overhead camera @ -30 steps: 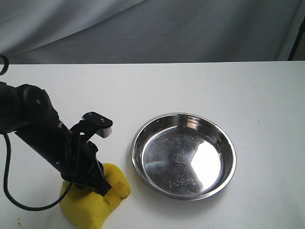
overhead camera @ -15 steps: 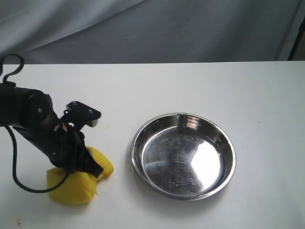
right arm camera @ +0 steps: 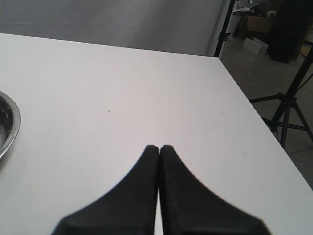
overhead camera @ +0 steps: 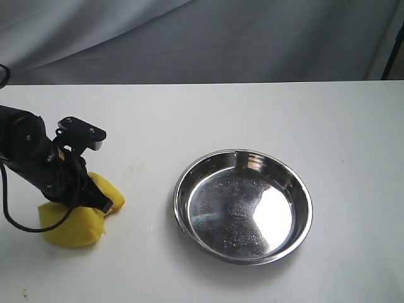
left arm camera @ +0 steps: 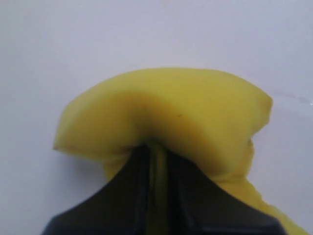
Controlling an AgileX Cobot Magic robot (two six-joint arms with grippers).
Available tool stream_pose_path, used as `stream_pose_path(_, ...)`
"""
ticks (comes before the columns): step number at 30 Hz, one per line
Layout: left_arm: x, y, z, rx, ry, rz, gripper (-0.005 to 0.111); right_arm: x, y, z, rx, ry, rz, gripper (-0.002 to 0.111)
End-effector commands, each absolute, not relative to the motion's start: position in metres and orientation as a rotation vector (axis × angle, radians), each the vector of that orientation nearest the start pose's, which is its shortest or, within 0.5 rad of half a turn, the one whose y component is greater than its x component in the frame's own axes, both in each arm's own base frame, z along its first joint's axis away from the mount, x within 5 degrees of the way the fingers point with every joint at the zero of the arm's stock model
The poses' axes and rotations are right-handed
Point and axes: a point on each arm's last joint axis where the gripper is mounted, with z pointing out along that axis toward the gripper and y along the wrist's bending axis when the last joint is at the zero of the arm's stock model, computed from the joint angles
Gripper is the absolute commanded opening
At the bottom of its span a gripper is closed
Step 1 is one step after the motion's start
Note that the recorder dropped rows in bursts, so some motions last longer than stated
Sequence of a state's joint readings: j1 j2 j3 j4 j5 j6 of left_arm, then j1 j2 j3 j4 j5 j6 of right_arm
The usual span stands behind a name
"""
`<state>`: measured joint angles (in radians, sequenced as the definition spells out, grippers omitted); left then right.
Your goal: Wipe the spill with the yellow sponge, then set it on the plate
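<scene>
At the left, our left claw (overhead camera: 101, 201) pinches the sponge (overhead camera: 68, 225), which rests on the surface (overhead camera: 252, 113). Apart to its right we see the plate (overhead camera: 178, 192). Farther right, our right claw (right arm camera: 159, 148) hangs pressed together above the surface, well away from the plate.

Nothing readable shows on any surface; the plate (overhead camera: 203, 184) carries a small stamped mark (overhead camera: 238, 209) at the middle of its base (too small and blurred to read)
</scene>
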<state>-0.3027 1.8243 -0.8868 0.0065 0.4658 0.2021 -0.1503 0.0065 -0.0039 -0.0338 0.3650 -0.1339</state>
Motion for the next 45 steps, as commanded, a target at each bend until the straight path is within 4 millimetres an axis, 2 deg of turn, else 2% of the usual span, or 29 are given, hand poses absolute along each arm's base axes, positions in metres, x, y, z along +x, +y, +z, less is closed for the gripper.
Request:
stream_pose_path(1, 0.287, -0.108, 0.117, 0.833, 2.839, -0.084, 0.000, 0.052, -0.009, 0.181, -0.013, 1.846, -0.236, 0.000)
stream_pose_path(4, 0.275, -0.131, 0.117, 0.981, 2.823, -0.138, 0.000, 0.052, -0.009, 0.181, -0.013, 1.846, -0.236, 0.000)
stream_pose_path(8, 0.259, -0.160, 0.117, 1.060, 2.807, -0.205, 0.000, 0.052, -0.009, 0.181, -0.013, 1.846, -0.236, 0.000)
stream_pose_path(12, 0.246, -0.180, 0.117, 1.169, 2.759, -0.211, 0.000, 0.052, -0.009, 0.181, -0.013, 1.846, -0.236, 0.000)
stream_pose_path(13, 0.249, -0.180, 0.118, 1.184, 2.723, -0.190, 0.000, 0.052, -0.009, 0.181, -0.013, 1.846, -0.236, 0.000)
stream_pose_path(15, 0.259, -0.174, 0.118, 1.189, 2.655, -0.130, 0.000, 0.052, -0.009, 0.181, -0.013, 1.846, -0.236, 0.000)
stream_pose_path(17, 0.274, -0.161, 0.117, 1.089, 2.629, -0.118, 0.000, 0.052, -0.009, 0.181, -0.013, 1.846, -0.236, 0.000)
stream_pose_path(22, 0.309, -0.103, 0.095, 0.837, 2.689, -0.042, 0.000, 0.052, -0.009, 0.181, -0.013, 1.846, -0.236, 0.000)
stream_pose_path(23, 0.318, -0.084, 0.090, 0.734, 2.692, -0.024, 0.000, 0.052, -0.009, 0.181, -0.013, 1.846, -0.236, 0.000)
stream_pose_path(24, 0.325, -0.067, 0.092, 0.649, 2.671, -0.005, 0.000, 0.052, -0.009, 0.181, -0.013, 1.846, -0.236, 0.000)
stream_pose_path(27, 0.338, -0.041, 0.106, 0.509, 2.569, 0.041, 0.000, 0.052, -0.009, 0.181, -0.013, 1.846, -0.236, 0.000)
stream_pose_path(29, 0.344, -0.036, 0.114, 0.476, 2.502, 0.061, 0.000, 0.052, -0.009, 0.181, -0.013, 1.846, -0.236, 0.000)
stream_pose_path(33, 0.357, -0.041, 0.112, 0.488, 2.507, 0.052, 0.000, 0.052, -0.009, 0.181, -0.013, 1.846, -0.236, 0.000)
stream_pose_path(36, 0.369, -0.054, 0.103, 0.548, 2.581, 0.022, 0.000, 0.052, -0.009, 0.181, -0.013, 1.846, -0.236, 0.000)
stream_pose_path(40, 0.379, -0.094, 0.092, 0.704, 2.620, -0.023, 0.000, 0.052, -0.009, 0.181, -0.013, 1.846, -0.236, 0.000)
stream_pose_path(45, 0.372, -0.147, 0.090, 0.882, 2.561, -0.064, 0.000, 0.052, -0.009, 0.181, -0.013, 1.846, -0.236, 0.000)
